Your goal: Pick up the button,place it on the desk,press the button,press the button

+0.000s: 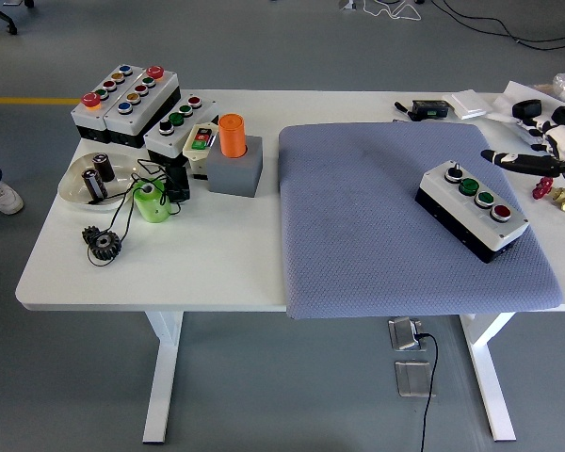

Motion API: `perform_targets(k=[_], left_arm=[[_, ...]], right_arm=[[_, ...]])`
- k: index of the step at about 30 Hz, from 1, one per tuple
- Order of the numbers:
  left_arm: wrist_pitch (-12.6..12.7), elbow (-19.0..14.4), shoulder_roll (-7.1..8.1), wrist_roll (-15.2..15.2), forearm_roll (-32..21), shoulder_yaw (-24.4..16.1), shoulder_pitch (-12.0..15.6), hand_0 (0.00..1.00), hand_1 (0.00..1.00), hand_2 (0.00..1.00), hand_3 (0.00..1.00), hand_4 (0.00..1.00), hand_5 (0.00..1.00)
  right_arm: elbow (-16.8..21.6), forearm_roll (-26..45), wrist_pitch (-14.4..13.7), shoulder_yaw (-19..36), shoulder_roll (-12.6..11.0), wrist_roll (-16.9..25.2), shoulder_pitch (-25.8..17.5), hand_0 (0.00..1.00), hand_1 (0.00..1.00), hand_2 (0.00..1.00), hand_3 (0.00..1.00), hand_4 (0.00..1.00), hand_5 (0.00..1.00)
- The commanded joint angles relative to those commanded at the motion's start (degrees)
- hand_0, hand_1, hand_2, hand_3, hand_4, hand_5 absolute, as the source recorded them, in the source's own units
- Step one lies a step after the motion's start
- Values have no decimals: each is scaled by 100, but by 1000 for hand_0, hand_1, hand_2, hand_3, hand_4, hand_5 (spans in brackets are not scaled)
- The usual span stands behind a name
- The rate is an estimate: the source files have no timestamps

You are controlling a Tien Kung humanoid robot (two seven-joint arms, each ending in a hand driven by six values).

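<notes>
The white bench [226,264] fills most of the frame, its near edge running along the lower part of the picture. A large grey-blue mat [377,226] covers its right half, reaching down to the near edge. On the right part of the mat lies the button box [472,209], a white-topped case with a black base, set at a slant, carrying four round controls in a row: one black knob, two green buttons and one red.

At the upper left of the bench stand two larger button boxes [127,102] side by side, with another smaller one [176,127] just below them. Right of these, a grey block [234,169] holds an upright orange cylinder [231,135]. A shallow white dish [75,179] at the left holds small dark cylinders. Near it sits a green cup [152,203] trailing thin black wire, and lower left lie two dark gears [102,244].

The right hand [537,162] enters from the right edge, above and to the right of the button box and apart from it; its dark fingers [508,160] stretch out leftward, holding nothing. Small cluttered items lie at the upper right corner.
</notes>
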Motion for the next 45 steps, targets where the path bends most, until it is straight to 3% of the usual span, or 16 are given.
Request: perform_targets(k=[9,15,18,21,27,34,35,40,41,45], left_arm=[[-10,0,6,-21,-60,62,14,660,704,721,519,331,961],[-9,0,11,1,-14,55,-10,661,704,722,519,329,958],[-8,0,10,3,-5,48,-11,661,705,721,518,329,957],[-8,0,-1,3,-19,75,11,661,705,721,518,329,957],[-13,0,9,11,0,120,38,661,705,721,519,331,958],[-9,0,8,15,2,113,40,661,705,721,519,335,963],[-9,0,7,14,-4,117,42,662,705,721,520,335,963],[-13,0,8,7,-31,141,49,662,705,721,520,335,963],[-14,0,8,8,-26,141,49,663,706,721,520,335,962],[-17,0,14,-2,-71,188,44,663,706,721,520,335,962]], right_arm=[[-73,-931,315,32,455,-346,14,998,977,998,998,946,352],[-560,-978,376,-147,858,-379,153,998,978,998,998,954,334],[-614,-984,377,-165,894,-380,164,998,980,998,998,959,342],[-1174,-1181,400,-249,1229,-447,278,998,980,998,998,959,342],[-1559,-1852,552,-288,1496,-518,410,998,976,998,998,961,338],[-1971,-1992,715,-384,1717,-518,605,998,966,998,998,965,336],[-2011,-2004,728,-394,1732,-518,620,974,907,944,982,967,332],[-2365,-2108,797,-500,1853,-518,734,974,907,944,982,967,332],[-2407,-2121,793,-513,1868,-518,744,782,685,744,909,973,331],[-2569,-2182,771,-585,1918,-518,784,782,685,744,909,973,331]])
